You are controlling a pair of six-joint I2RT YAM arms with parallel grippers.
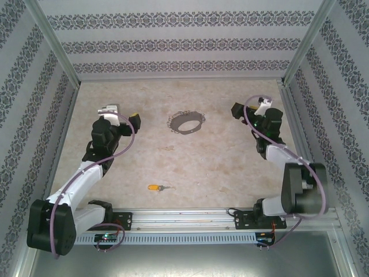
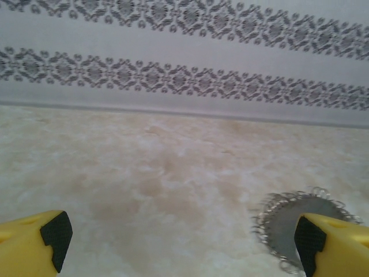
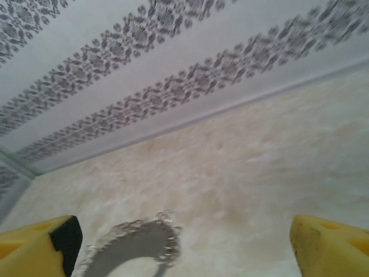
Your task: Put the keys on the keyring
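- Beige marbled table point(image 1: 202, 167), boxed in by patterned walls point(image 1: 173, 46) on 3 sides.
- Left arm point(image 1: 86, 173) and right arm point(image 1: 300, 184): mounted at near-edge rail, reaching fwd, one per side.
- Left gripper point(image 1: 122, 114) point(image 2: 184, 248): jaws wide apart, nothing between. Positioned left of keyring, near but not touching.
- Right gripper point(image 1: 250, 107) point(image 3: 184, 242): jaws wide apart, nothing held. Positioned right of keyring, apart from it.
- Keyring point(image 1: 187, 130) point(image 2: 288, 222) point(image 3: 135, 242): flat on table, centre of far half, between both grippers. Grey hoop w/ bumpy fringe.
- Key point(image 1: 155, 187): flat on table, near half, left of centre, well apart from keyring and grippers. Orange-yellow head at left, thin blade pointing right.
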